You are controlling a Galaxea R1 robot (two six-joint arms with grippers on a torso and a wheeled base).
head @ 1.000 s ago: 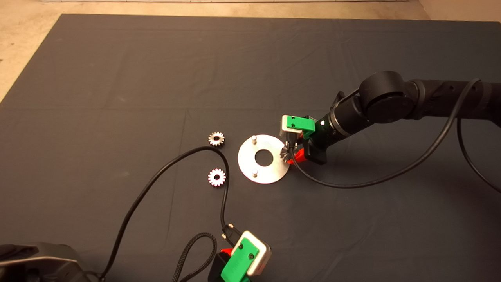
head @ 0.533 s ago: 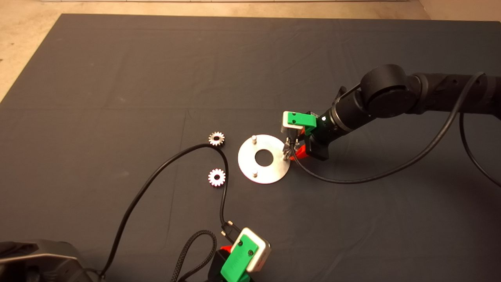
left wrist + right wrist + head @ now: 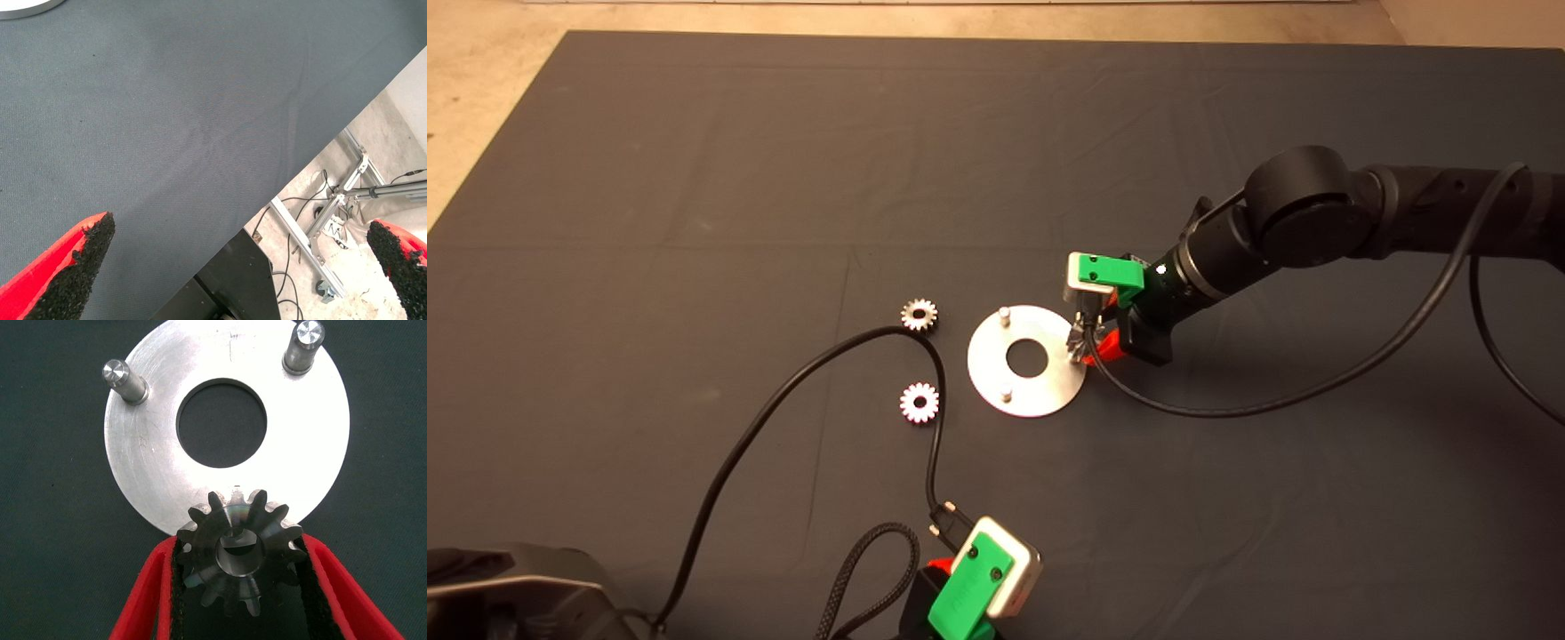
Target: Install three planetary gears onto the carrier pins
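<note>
The silver disc (image 3: 1040, 391) lies mid-mat, with two carrier pins (image 3: 1003, 313) (image 3: 1005, 391) standing bare on its left half. My right gripper (image 3: 1083, 345) hovers at the disc's right edge, shut on one planetary gear (image 3: 1074, 342). In the right wrist view that gear (image 3: 239, 553) sits level between the red fingers (image 3: 150, 600) above the disc's rim (image 3: 147, 453). A glint of metal shows through its centre hole. Both bare pins (image 3: 124, 380) (image 3: 303, 343) stand beyond it. Two more gears (image 3: 919, 315) (image 3: 919, 403) lie flat on the mat left of the disc. My left gripper (image 3: 983, 587) is parked open at the mat's front edge.
A black cable (image 3: 783, 400) curves across the mat between the two loose gears, ending at a plug (image 3: 947, 520) by the left gripper. A braided loop (image 3: 871, 569) lies beside it. The left wrist view shows the mat's edge and a metal frame (image 3: 333, 220) on the floor.
The right arm shifted slightly up and its elbow moved, the held gear staying over the disc's right edge. In the last half second almost nothing moved. The left arm stayed still.
</note>
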